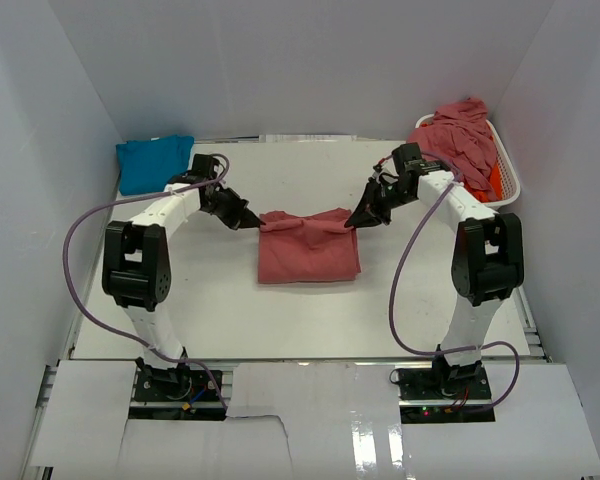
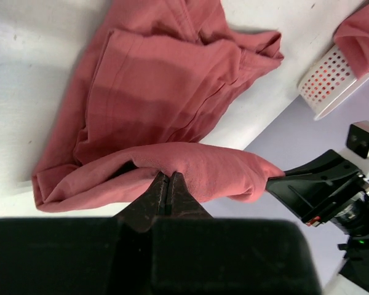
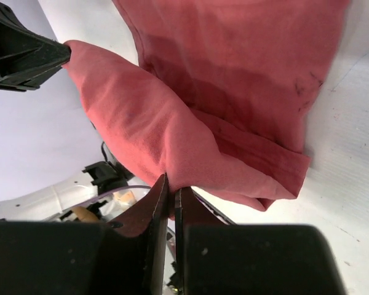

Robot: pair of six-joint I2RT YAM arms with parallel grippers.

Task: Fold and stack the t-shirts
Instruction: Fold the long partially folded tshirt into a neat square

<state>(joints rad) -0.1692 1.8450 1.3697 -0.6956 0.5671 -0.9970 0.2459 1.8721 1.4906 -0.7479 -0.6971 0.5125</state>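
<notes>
A dusty rose-red t-shirt (image 1: 308,250) lies partly folded in the middle of the table. Its far edge is lifted between both grippers. My left gripper (image 1: 252,223) is shut on the far left corner, and the cloth bunches over its tips (image 2: 168,175). My right gripper (image 1: 357,220) is shut on the far right corner (image 3: 172,184). A turquoise blue t-shirt (image 1: 154,162) lies folded at the far left. More rose-red t-shirts (image 1: 463,135) are heaped in the basket, with a bright orange one (image 1: 494,180) under them.
The white perforated basket (image 1: 510,185) stands at the far right against the wall; its rim shows in the left wrist view (image 2: 329,77). White walls enclose the table on three sides. Purple cables loop from both arms.
</notes>
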